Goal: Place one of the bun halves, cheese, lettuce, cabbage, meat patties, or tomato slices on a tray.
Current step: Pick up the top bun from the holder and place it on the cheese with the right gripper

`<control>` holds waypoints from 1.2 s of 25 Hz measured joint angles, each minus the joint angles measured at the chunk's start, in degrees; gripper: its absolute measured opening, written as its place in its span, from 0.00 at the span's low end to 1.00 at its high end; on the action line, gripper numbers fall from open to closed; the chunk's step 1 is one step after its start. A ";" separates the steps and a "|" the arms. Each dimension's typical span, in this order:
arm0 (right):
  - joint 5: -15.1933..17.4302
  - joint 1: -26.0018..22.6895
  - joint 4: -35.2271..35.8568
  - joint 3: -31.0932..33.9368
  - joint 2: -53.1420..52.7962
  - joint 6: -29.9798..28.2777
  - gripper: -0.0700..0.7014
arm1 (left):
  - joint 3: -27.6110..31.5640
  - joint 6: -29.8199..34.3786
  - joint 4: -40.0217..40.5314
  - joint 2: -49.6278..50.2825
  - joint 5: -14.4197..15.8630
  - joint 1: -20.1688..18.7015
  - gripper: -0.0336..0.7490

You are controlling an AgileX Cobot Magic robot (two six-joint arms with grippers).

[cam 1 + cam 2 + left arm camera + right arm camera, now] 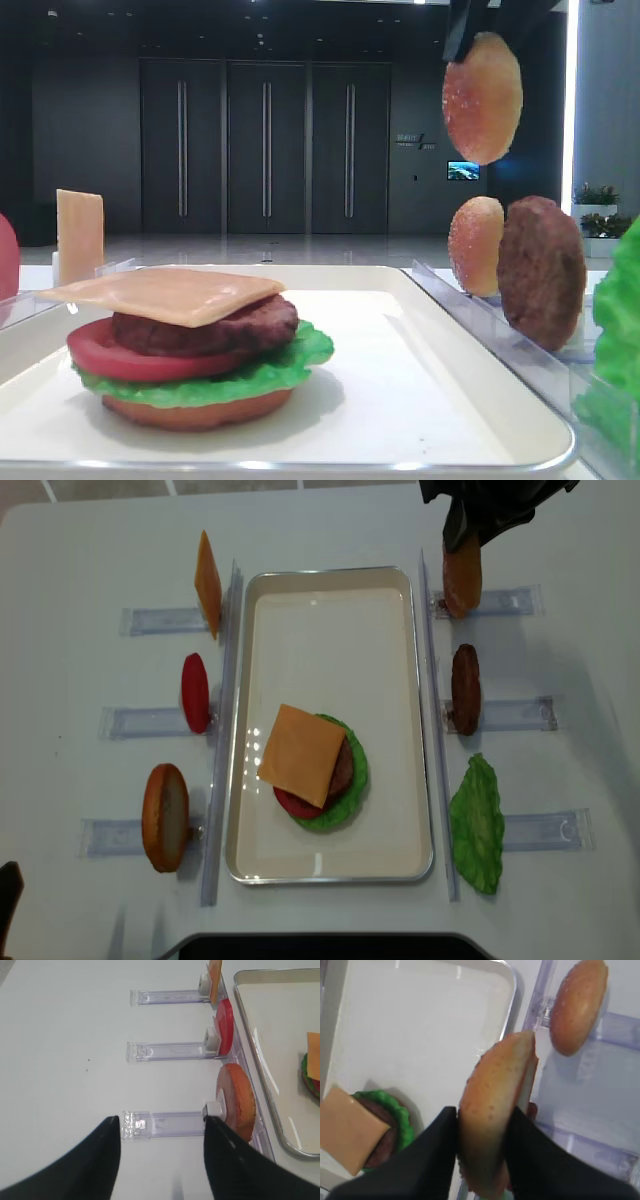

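The right tool (482, 1152) pinches the glossy, domed, golden-brown seeded bun top (495, 1110) on edge between its jaws, lifted above the clear stand so it can cross to the large white rimmed tray (420, 1025) at its left.

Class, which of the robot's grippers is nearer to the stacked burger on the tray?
Right. The right gripper, shut on a bun top, hangs above the tray's far right edge; the left gripper sits outside the tray's left side, farther from the burger.
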 joint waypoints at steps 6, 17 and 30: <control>0.36 0.00 2.77 6.37 -8.95 0.00 0.37 | 0.00 0.00 0.00 0.00 0.00 0.00 0.56; 0.03 1.10 8.84 29.00 -32.77 0.64 0.37 | 0.00 0.00 0.00 0.00 0.00 0.00 0.56; -5.11 4.29 18.06 38.54 -43.74 -1.92 0.37 | 0.00 0.00 0.00 0.00 0.00 0.00 0.56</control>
